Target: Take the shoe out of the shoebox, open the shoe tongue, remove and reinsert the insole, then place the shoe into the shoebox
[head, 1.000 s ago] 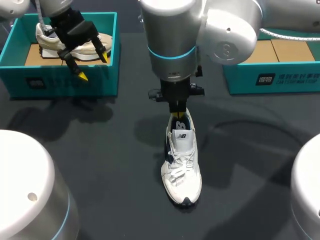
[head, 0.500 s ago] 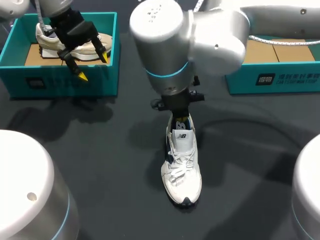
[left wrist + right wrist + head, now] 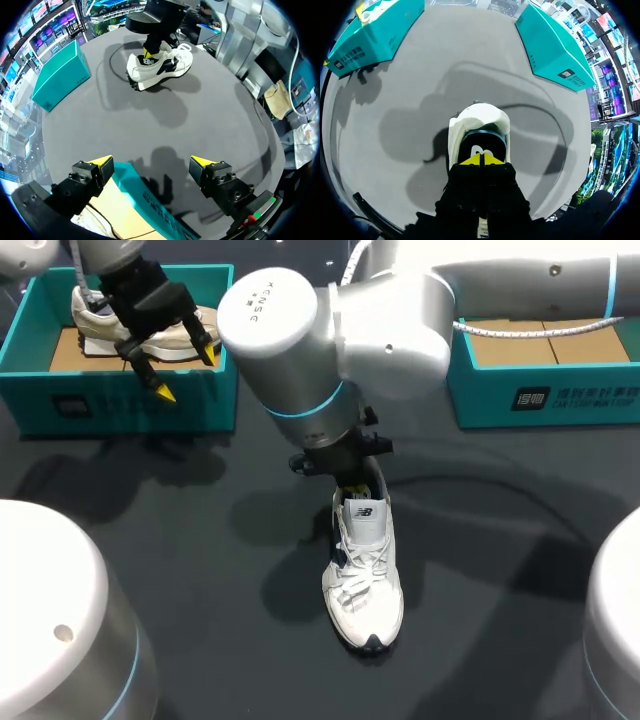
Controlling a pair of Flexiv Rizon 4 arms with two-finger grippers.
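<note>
The left gripper (image 3: pixel 187 373) hangs with its fingers spread wide and nothing between them. Right beneath it are the near wall of the left shoebox (image 3: pixel 130 405) and, further in, a beige shoe (image 3: pixel 95 315) lying in that box.

Well ahead of the left gripper, the white shoe (image 3: pixel 365 570) stands upright on the dark table (image 3: pixel 200 540), so taking it out of the box looks done. The right gripper (image 3: pixel 481 159) is lowered into the shoe's collar at the heel end, its yellow tips pressed together. The tongue (image 3: pixel 477 149) stands just on the near side of them and the toe points toward me. I cannot tell whether the tips pinch anything thin (an insole edge, perhaps), because the wrist hides the opening from above.

No loose insole shows on the table, so I judge the work to be at the tongue or insole stage, with the insole not visibly out.

Beyond the right gripper, off to one side, the right shoebox (image 3: pixel 540 395) shows a bare cardboard floor. Reseating the insole and boxing the shoe appear to remain.
</note>
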